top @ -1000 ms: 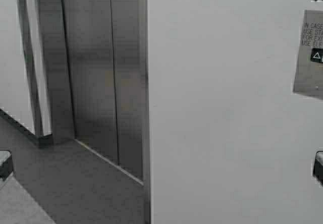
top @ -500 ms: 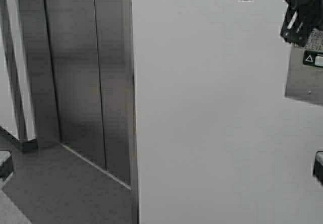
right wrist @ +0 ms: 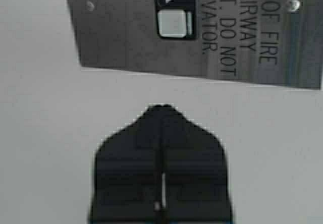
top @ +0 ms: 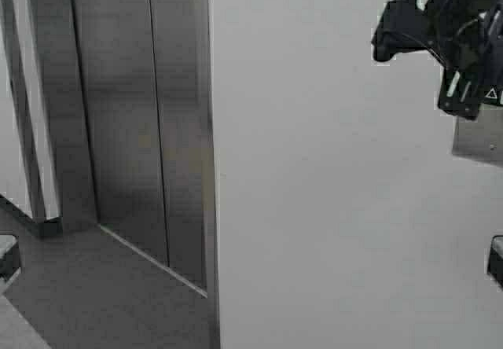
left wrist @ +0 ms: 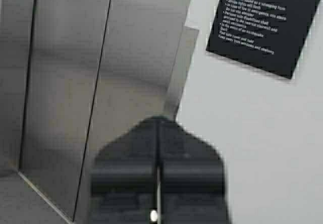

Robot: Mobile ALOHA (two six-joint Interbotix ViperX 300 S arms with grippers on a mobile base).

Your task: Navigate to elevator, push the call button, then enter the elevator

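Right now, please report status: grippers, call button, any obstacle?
Right gripper shut, raised at the wall, just short of call button. Left gripper shut, facing elevator doors, which are closed. Nothing between right gripper and button.

High view: from above and behind the arms, facing forward at a white wall [top: 330,207]; elevator [top: 134,113] doors at left, seen obliquely, floor [top: 86,302] low in frame.
Left wrist view: looks past the left gripper [left wrist: 158,153], close to the door edge; black notice [left wrist: 260,24] on wall.
Right wrist view: very near the wall, past the right gripper [right wrist: 161,148], call button [right wrist: 171,23] plate filling the frame's upper part.
Shared: doors in high and left wrist; plate [top: 479,137] in high and right wrist.
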